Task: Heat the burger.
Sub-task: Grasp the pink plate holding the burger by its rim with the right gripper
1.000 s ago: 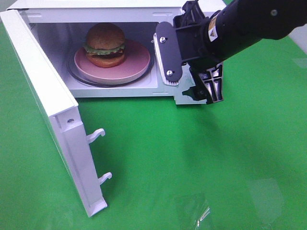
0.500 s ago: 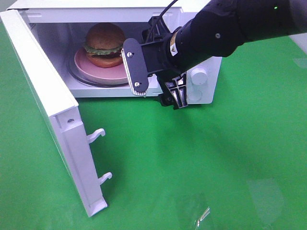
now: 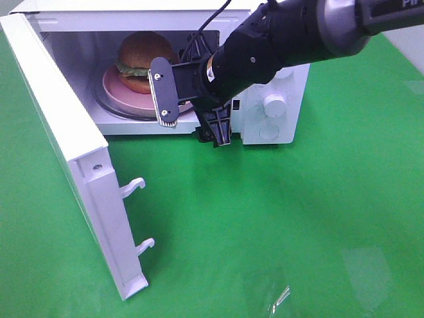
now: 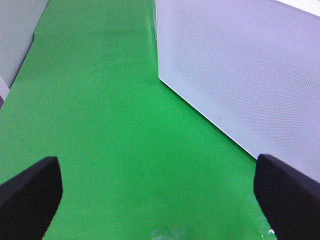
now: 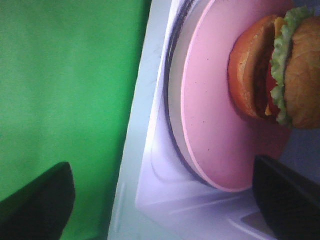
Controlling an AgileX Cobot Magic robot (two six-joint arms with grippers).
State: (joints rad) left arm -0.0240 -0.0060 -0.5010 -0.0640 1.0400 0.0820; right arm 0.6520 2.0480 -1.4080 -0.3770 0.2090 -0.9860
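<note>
Burger (image 3: 142,61) is in; swing your released, empty right tool (image 3: 191,111) to the open door (image 3: 63,132) and shut it.

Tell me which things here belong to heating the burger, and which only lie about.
Belong to the job:
- burger
- pink plate under it
- microwave, its door open
- right end effector, open in front of the cavity

Only lying about:
- clear plastic scrap on the green cloth
- left end effector, open over bare cloth beside the microwave
</note>
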